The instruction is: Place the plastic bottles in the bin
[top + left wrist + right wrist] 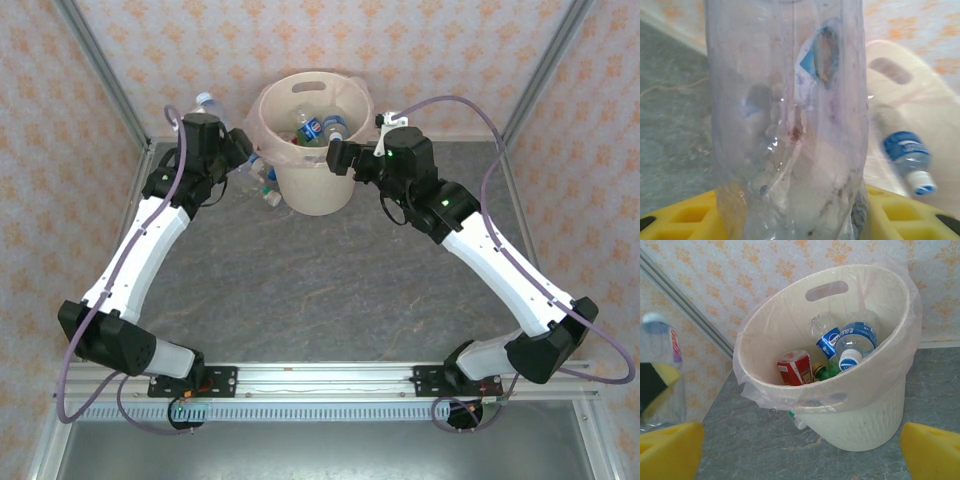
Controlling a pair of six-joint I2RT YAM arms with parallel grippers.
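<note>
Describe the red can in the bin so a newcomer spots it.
Find the cream bin at the far edge of the table. Inside, left in the right wrist view, lies the red can. Its neighbours carry blue labels or are green.

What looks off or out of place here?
The clear bottle in the left gripper looks creased and grimy, its label torn to a scrap. Loose bottles lie beside the bin's foot.

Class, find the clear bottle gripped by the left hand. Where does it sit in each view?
Top external: clear bottle upper left, left of the bin.
Left wrist: bottle central, close up; bin behind, right.
Right wrist: bottle at far left edge; bin centre.
Shared landmark: the bin.
</note>
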